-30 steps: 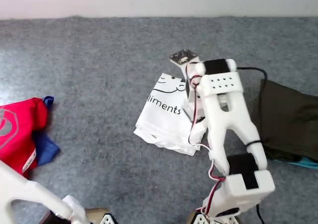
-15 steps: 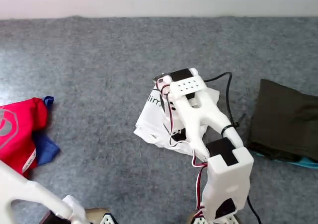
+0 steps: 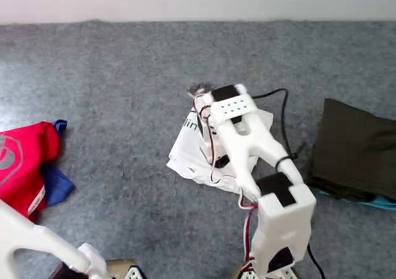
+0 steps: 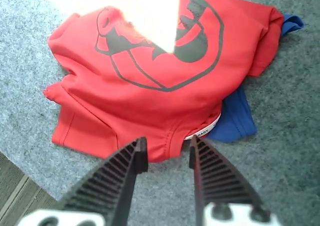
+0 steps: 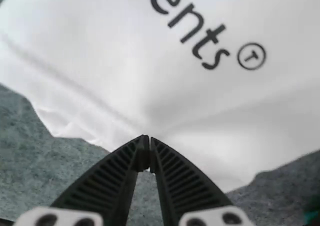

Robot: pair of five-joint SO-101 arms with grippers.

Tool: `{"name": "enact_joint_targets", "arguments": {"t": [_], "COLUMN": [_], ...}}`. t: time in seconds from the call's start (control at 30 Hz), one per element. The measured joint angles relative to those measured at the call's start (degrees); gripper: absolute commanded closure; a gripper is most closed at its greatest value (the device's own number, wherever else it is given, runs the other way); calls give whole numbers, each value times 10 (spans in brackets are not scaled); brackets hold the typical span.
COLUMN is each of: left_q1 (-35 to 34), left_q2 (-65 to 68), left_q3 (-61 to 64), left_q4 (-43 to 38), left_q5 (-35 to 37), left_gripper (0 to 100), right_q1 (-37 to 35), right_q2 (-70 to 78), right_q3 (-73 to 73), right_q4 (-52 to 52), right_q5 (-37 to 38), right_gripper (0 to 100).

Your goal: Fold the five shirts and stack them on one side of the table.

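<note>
White shirt (image 3: 189,156) lies diagonal | right hand (image 5: 145,139) closed | left hand (image 4: 168,142) open

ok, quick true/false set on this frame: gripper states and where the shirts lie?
1. The left gripper is open, close to the red printed shirt. True.
2. The right gripper stands wide open. False: it is shut, its tips together at the edge of the white printed shirt.
3. The red printed shirt lies on a blue garment. True.
4. The dark olive folded shirt sits on the white printed shirt. False: it lies apart, towards the table's edge, on a light-blue cloth.
</note>
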Motion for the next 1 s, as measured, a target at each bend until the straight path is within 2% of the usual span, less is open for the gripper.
{"name": "enact_joint_targets", "arguments": {"t": [0.33, 0.47, 0.8, 0.9, 1.0], "left_q1": [0, 0, 0, 0, 0], "left_q2": [0, 0, 0, 0, 0], "left_q3": [0, 0, 0, 0, 0], "left_q4": [0, 0, 0, 0, 0], "left_q5": [0, 0, 0, 0, 0], "left_gripper": [852, 852, 852, 852, 852], "right_q1": [-83, -81, -16, -2, -2], "right_q2": [47, 2, -171, -212, -246], "right_q3": [-6, -5, -5, -5, -5], "right_q4": [40, 57, 128, 133, 133], "right_q5": [-33, -34, -40, -87, -175], "right_gripper": [988, 988, 983, 983, 983]}}
